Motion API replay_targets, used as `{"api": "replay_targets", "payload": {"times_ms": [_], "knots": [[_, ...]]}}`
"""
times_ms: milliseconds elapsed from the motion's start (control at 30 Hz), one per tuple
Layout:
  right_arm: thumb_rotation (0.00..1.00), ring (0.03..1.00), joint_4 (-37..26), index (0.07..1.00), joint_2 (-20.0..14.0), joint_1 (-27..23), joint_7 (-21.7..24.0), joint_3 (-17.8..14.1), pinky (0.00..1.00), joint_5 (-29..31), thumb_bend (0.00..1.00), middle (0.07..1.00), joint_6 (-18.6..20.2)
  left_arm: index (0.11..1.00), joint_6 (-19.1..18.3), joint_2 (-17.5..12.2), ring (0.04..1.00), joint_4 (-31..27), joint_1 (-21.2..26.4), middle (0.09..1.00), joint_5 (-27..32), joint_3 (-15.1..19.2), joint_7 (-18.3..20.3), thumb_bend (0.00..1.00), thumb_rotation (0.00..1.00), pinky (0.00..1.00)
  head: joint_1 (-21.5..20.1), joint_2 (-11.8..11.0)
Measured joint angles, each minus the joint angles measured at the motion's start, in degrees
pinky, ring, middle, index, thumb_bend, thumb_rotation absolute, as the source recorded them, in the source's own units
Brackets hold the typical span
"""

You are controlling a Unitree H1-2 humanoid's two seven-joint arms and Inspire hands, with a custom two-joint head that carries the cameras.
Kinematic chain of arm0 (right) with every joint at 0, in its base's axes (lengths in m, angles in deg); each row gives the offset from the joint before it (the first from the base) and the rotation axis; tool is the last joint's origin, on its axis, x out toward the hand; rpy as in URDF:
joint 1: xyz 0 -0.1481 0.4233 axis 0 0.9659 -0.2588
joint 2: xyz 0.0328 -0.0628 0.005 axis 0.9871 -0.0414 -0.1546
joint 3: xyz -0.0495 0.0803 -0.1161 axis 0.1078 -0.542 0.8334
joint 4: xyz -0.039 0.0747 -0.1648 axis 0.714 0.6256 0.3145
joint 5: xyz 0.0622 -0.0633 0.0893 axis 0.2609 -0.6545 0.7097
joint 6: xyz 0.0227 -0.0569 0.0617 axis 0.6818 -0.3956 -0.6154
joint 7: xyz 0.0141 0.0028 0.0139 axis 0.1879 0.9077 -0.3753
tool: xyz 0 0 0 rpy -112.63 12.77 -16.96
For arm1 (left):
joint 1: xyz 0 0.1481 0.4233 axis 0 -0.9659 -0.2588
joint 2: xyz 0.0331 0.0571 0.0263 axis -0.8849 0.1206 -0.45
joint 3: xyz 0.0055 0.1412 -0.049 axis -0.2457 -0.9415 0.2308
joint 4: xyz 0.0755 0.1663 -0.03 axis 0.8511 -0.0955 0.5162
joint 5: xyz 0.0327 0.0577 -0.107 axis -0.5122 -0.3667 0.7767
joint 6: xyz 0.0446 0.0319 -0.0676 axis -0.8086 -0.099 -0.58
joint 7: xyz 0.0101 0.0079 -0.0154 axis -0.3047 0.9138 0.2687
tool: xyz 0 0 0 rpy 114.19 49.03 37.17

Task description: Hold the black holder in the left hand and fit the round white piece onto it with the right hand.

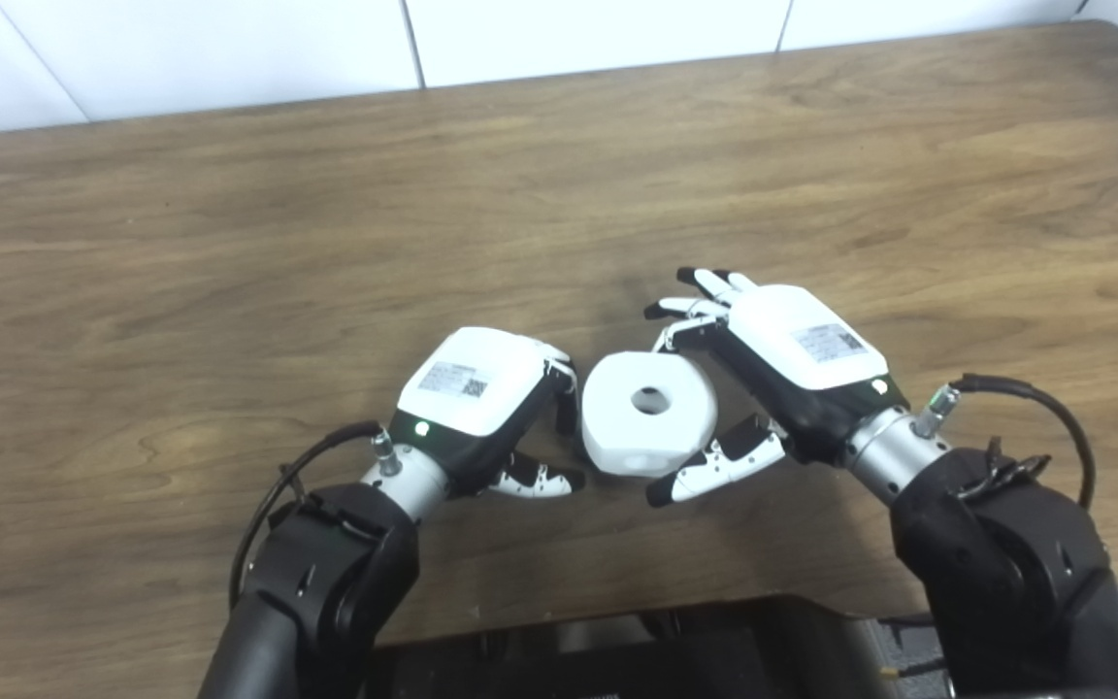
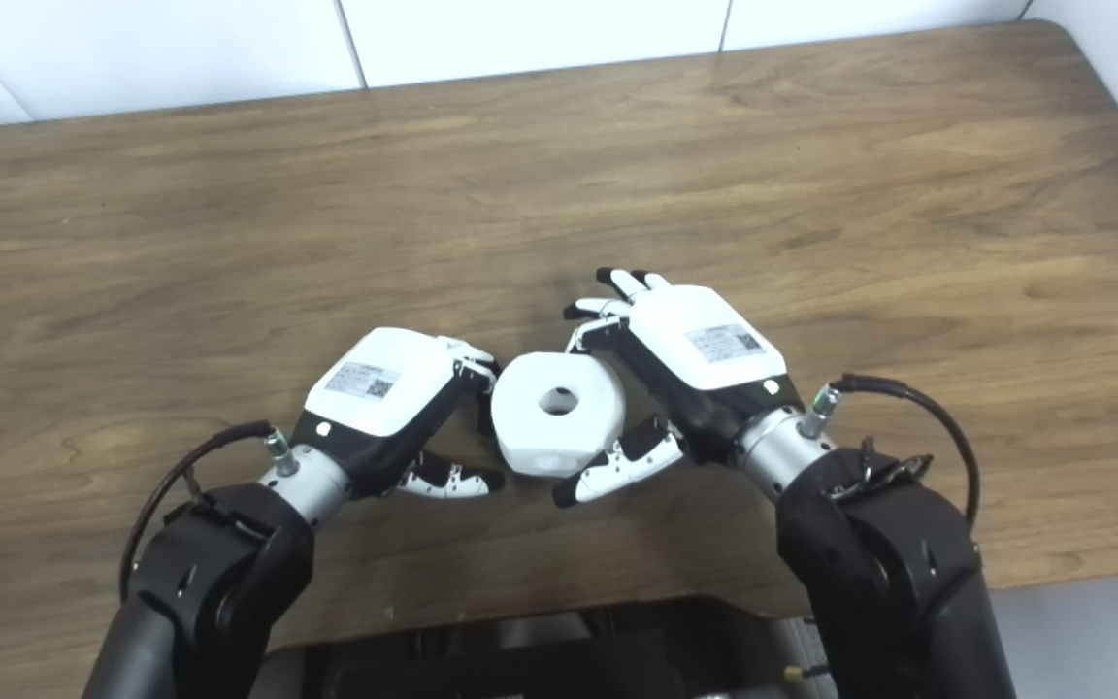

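Surface: wooden table [image 1: 229, 243] with brown grain, filling most of both head views; a white tiled wall [image 1: 229, 49] runs along its far edge.

Round white piece: a chunky white ring [image 1: 649, 413] with a small round hole in its middle, sitting near the front of the table, between the two hands (its outline looks slightly faceted rather than perfectly round).

Black holder: only a sliver of dark shape [image 1: 569, 413] shows in the gap between the left hand and the white piece; whether this is the holder or part of the hand's own fingers cannot be told.

Left hand: the left hand [image 1: 481, 408] comes in from the lower left, white back plate up, fingers curled down and inward just beside the white piece's left side. The thumb [image 1: 535, 479] points right, under the piece's near left edge. Whether the curled fingers grip anything cannot be told from these views.

Right hand: the right hand [image 2: 685, 364] comes in from the lower right and cups the white piece. Its fingers [image 2: 608, 301] are spread around the far right side, its thumb [image 2: 617, 471] lies against the near edge. The grasp is loose and wide; contact seems likely at the thumb, less certain at the fingers.

Arms: both black forearms enter from the bottom edge, each with a looping black cable [image 1: 1035, 398] at the wrist.
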Motion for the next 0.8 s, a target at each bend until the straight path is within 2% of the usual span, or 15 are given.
{"api": "replay_targets", "payload": {"times_ms": [433, 600, 800], "knots": [[0.46, 0.982, 0.01, 0.754, 0.22, -0.53, 0.65, -0.32, 1.00, -0.54, 1.00, 0.870, 0.00, 0.489, 0.00, 0.10, 0.837, 0.00, 0.12, 0.781, -0.17, -0.20, 0.13, 0.52, 0.06, 0.83, 0.18, -0.18], [0.47, 0.982, 0.07, 0.797, 0.66, -1.17, 1.43, -0.35, 1.00, -1.32, 1.00, 0.879, 0.00, 0.489, 0.00, 0.10, 0.835, 0.00, 0.11, 0.780, -0.10, -0.20, 0.06, 0.52, 0.06, 0.83, 0.35, -0.53], [0.48, 0.984, 0.12, 0.798, 0.73, -2.08, 2.62, -0.39, 1.00, -2.03, 1.00, 0.884, -0.01, 0.489, 0.00, 0.14, 0.836, 0.01, 0.09, 0.780, -0.10, -0.21, 0.00, 0.52, 0.06, 0.83, 0.53, -0.53]]}}
